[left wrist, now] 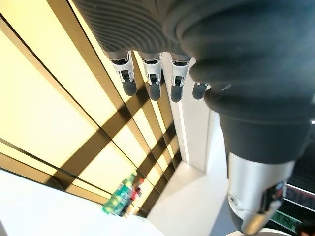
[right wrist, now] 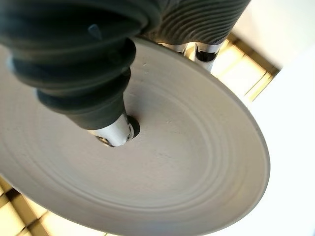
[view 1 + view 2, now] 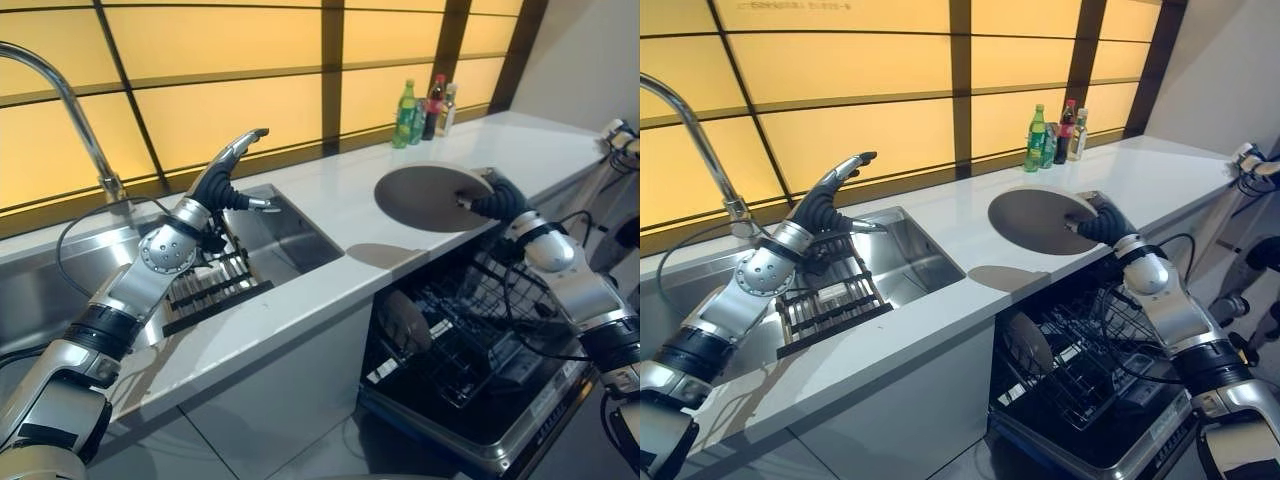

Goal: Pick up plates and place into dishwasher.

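A round grey plate (image 3: 425, 197) hangs tilted well above the white counter (image 3: 330, 290), its shadow on the counter's front edge. My right hand (image 3: 492, 203) is shut on its right rim; in the right wrist view the thumb (image 2: 110, 130) presses on the plate's (image 2: 197, 162) face, with the fingers behind the far rim. Below it the dishwasher's lower rack (image 3: 470, 340) is pulled out, with another plate (image 3: 405, 322) standing on edge in it. My left hand (image 3: 222, 172) is raised over the sink, open, fingers (image 1: 152, 78) straight and holding nothing.
A steel sink (image 3: 290, 235) holds a dark slatted rack (image 3: 215, 285), and a tall faucet (image 3: 70, 100) stands behind it. Four bottles (image 3: 425, 110) stand at the counter's back by the lit wall panels. The open dishwasher door (image 3: 480, 440) juts out low at the front.
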Motion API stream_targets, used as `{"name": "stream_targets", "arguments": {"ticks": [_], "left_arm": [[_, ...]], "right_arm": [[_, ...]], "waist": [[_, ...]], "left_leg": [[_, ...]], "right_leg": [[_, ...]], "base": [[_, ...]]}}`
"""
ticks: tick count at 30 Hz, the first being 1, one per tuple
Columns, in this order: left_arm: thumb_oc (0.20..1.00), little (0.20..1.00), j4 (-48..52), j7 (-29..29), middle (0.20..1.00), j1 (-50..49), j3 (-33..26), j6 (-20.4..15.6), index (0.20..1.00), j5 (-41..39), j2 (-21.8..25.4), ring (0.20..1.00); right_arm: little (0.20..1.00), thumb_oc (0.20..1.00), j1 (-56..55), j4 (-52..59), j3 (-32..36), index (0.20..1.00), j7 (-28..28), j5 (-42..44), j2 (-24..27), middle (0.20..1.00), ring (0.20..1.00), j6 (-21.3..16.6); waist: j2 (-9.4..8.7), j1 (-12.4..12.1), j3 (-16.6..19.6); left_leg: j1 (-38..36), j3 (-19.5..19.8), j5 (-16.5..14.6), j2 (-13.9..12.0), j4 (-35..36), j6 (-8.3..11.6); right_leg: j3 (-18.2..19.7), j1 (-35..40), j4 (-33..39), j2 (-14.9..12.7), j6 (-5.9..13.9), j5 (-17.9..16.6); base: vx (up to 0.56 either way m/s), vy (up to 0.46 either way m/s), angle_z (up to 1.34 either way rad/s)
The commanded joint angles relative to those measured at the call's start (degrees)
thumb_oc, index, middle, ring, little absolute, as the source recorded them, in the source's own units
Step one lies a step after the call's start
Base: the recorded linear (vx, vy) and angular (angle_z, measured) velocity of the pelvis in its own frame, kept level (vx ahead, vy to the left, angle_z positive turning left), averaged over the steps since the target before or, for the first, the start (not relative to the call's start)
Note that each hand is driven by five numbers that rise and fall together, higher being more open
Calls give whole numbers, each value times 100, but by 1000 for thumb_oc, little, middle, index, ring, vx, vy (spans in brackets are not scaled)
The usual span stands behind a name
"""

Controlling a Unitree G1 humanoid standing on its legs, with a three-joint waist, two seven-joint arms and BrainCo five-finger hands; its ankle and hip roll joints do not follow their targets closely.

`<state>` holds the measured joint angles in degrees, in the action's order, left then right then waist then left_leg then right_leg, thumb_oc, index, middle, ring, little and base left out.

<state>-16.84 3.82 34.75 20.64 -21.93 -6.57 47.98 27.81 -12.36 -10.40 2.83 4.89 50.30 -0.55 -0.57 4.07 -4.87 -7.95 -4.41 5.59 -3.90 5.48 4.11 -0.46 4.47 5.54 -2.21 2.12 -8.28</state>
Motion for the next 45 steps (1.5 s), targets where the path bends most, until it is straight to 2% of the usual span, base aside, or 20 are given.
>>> {"name": "stream_targets", "arguments": {"ticks": [1,5,8,13,17,18,24,26,31,37,40,45], "left_arm": [[1000,1000,-52,-77,1000,-42,-444,-240,1000,-377,244,1000],[1000,1000,157,-244,1000,-370,-689,-109,1000,-448,329,1000],[1000,1000,298,-284,1000,-506,-779,90,1000,-609,324,1000],[1000,1000,772,-287,1000,-637,-893,446,1000,-954,239,1000],[1000,1000,1067,-227,1000,-481,-923,450,1000,-1219,224,1000],[1000,1000,1136,-188,1000,-374,-840,419,1000,-1246,200,1000],[1000,1000,1511,-168,1000,-265,-745,337,1000,-1434,297,1000],[1000,1000,1568,-154,1000,-243,-704,324,1000,-1435,384,1000],[1000,1000,1558,-7,1000,-72,-577,226,1000,-1658,479,1000],[1000,1000,1634,55,1000,67,-514,240,1000,-1708,449,1000],[1000,1000,1666,75,1000,148,-496,221,1000,-1726,405,1000],[1000,1000,1682,116,1000,301,-431,228,1000,-1699,253,1000]], "right_arm": [[200,200,-8,155,409,200,374,-267,343,200,200,-307],[200,200,-639,159,892,200,294,-451,539,200,200,-266],[200,200,-860,66,944,200,210,-651,553,200,200,-96],[200,200,-570,-452,512,200,481,-970,627,200,200,306],[200,200,300,-1256,-125,200,985,-969,638,200,200,495],[200,200,692,-1567,-413,200,1202,-914,617,200,200,656],[200,200,1735,-2650,-1075,200,1745,-511,625,200,200,930],[200,200,1974,-2889,-1204,200,1761,-367,647,200,200,1010],[200,200,2595,-3642,-1617,200,1551,-279,652,200,200,1217],[200,200,2874,-4324,-1831,200,1152,-290,392,200,200,1375],[200,200,2938,-4555,-1878,200,755,-244,197,200,200,1489],[200,200,2954,-5005,-2041,200,83,108,-185,200,200,1460]], "waist": [[-35,127,-122],[-21,220,-172],[-14,227,-289],[-9,89,-642],[13,-90,-1080],[38,-200,-1248],[143,-475,-1644],[170,-523,-1706],[277,-618,-1829],[372,-675,-1905],[417,-702,-1931],[449,-732,-1918]], "left_leg": [[-191,-9,-709,395,-48,-342],[-210,-51,-772,376,-48,-338],[-154,-53,-738,364,-48,-334],[98,13,-633,327,-48,-300],[430,128,-504,312,-48,-272],[549,179,-451,314,-48,-256],[897,354,-311,336,-48,-211],[987,400,-275,351,-48,-196],[1236,475,-190,395,-48,-161],[1375,509,-153,443,-48,-150],[1426,496,-135,463,-48,-145],[1411,449,-126,478,-48,-144]], "right_leg": [[86,254,-54,-63,386,382],[128,246,-54,-55,417,418],[138,177,-63,-60,418,391],[86,-35,-76,-56,393,356],[2,-284,-100,-51,338,318],[-50,-361,-104,-53,322,300],[-284,-603,-120,-79,264,244],[-358,-678,-126,-96,264,222],[-522,-933,-169,-155,256,181],[-624,-1095,-205,-199,249,167],[-681,-1150,-216,-229,249,161],[-746,-1167,-227,-272,243,145]], "base": [[19,-28,-13],[41,-32,-5],[-21,-45,-8],[-136,-69,-12],[-254,-80,-11],[-178,-75,13],[-121,-77,20],[-72,-52,25],[-68,-8,15],[-50,12,13],[-48,24,2],[-40,45,1]]}}
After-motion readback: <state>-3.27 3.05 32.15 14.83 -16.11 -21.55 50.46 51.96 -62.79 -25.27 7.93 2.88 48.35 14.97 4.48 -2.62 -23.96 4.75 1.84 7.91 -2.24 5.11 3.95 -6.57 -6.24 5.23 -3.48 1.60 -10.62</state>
